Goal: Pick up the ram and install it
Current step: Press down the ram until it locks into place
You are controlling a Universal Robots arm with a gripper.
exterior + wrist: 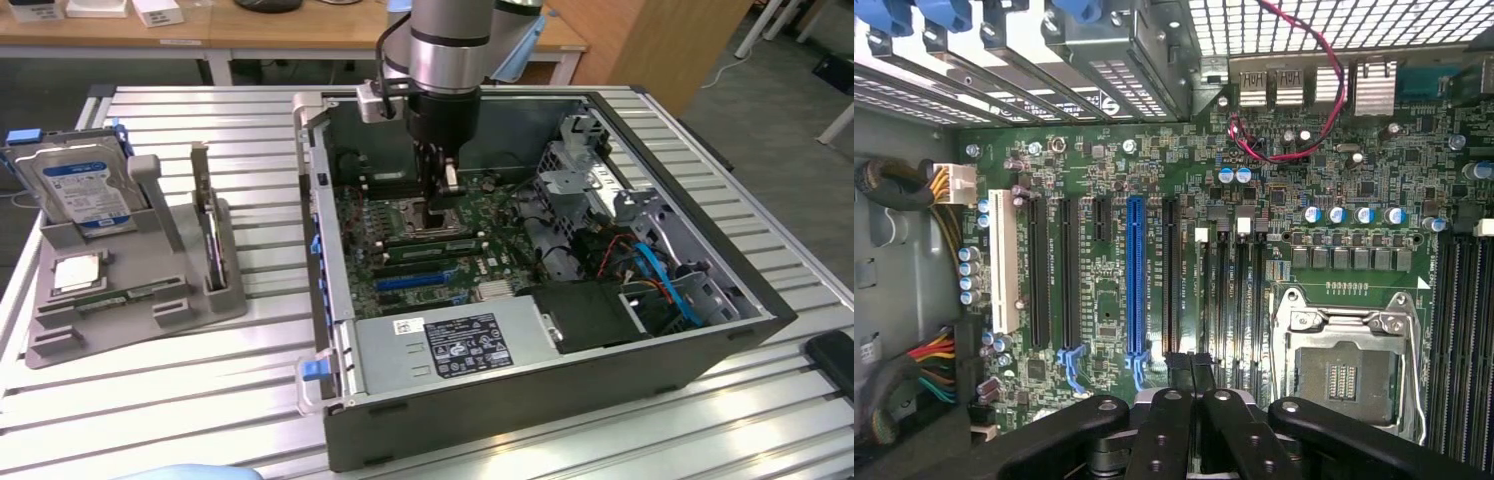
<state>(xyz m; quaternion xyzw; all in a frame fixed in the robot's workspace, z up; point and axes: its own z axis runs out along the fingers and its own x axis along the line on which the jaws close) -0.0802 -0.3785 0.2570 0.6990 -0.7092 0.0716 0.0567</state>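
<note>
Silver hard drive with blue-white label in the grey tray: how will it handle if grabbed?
The silver metal-cased hard drive looks rigid and likely heavy for its size. It stands leaning back in a slot of the grey moulded tray, so a push would probably tip it, not slide it. Its smooth label face may be slippery.
</note>
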